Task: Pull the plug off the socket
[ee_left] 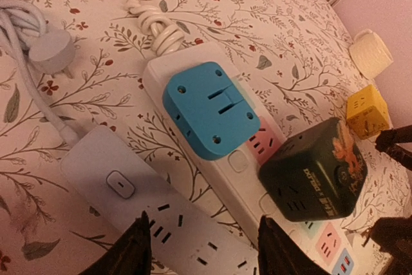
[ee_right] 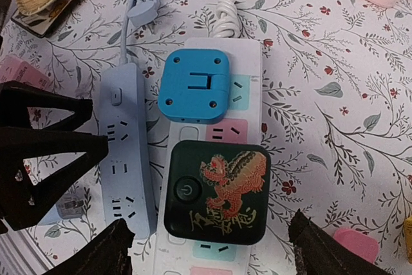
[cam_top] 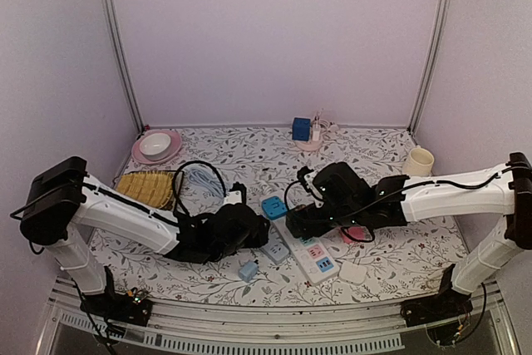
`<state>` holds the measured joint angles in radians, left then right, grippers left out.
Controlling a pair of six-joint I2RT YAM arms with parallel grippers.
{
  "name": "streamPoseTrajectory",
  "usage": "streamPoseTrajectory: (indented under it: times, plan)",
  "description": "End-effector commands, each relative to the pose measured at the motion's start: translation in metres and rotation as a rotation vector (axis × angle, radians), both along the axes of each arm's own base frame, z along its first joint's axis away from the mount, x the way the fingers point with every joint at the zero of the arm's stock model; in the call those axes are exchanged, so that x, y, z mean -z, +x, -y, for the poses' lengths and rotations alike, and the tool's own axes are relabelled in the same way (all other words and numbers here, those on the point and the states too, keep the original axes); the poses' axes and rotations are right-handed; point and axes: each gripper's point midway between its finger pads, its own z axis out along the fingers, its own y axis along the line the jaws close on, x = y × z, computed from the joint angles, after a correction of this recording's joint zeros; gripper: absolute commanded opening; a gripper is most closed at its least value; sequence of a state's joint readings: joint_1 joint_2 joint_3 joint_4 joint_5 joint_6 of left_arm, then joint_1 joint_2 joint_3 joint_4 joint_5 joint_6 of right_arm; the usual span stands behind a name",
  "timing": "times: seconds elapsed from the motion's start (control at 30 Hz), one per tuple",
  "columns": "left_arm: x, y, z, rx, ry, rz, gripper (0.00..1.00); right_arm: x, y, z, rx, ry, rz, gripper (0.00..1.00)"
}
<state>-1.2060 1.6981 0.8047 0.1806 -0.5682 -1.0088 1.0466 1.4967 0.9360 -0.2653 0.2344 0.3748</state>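
Observation:
A white power strip lies on the floral table with a blue adapter and a dark green cube plug with a red-gold lion plugged into it. My right gripper is open, with its fingers on either side of the green cube and just above it. My left gripper is open over a pale grey power strip that lies beside the white strip. The blue adapter and the green cube lie ahead of it. In the top view both grippers, left and right, meet over the strips.
A pink plate with a bowl and a yellow woven item are at the back left. A cream cup is at the right and a pink tray with a blue cube at the back. A yellow cube and coiled cables lie nearby.

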Motion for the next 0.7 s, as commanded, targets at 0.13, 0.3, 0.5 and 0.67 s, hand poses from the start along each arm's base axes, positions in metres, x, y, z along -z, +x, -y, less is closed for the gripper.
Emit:
streamPoseTrajectory:
  times: [0.13, 0.3, 0.5, 0.67]
  plan:
    - [-0.007, 0.004, -0.012, -0.015, -0.082, -0.014, 0.57, 0.024, 0.010, -0.016, 0.003, -0.145, 0.024, 0.79]
    - [-0.009, 0.004, -0.011, -0.013, -0.082, -0.011, 0.57, 0.040, 0.015, -0.016, 0.040, -0.206, 0.010, 0.66]
    - [-0.007, 0.005, -0.006, 0.000, -0.076, -0.015, 0.57, 0.040, 0.011, -0.013, 0.052, -0.205, 0.001, 0.36]
    - [-0.005, 0.005, 0.000, 0.017, -0.072, -0.020, 0.57, 0.034, -0.003, -0.005, 0.054, -0.173, -0.027, 0.22]
